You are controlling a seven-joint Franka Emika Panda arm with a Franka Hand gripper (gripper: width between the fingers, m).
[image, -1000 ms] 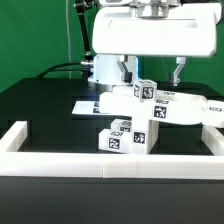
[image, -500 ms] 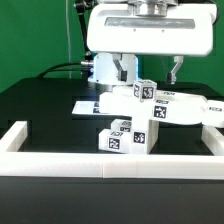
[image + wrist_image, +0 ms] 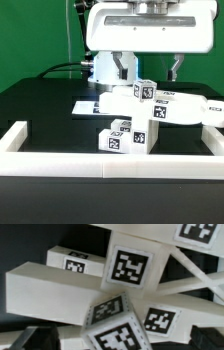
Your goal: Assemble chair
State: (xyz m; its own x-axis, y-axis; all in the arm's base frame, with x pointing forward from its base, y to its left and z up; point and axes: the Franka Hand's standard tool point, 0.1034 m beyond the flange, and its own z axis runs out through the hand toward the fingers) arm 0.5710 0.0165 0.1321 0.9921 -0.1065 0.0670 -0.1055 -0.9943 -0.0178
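Exterior view: the gripper (image 3: 150, 70) hangs wide open and empty with the part-built chair (image 3: 140, 115) close at its six o'clock, so an off-centre descent would likely set one finger down on the chair and knock it askew.

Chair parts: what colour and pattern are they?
The chair is white with black-and-white square tags; clearest in the wrist view.
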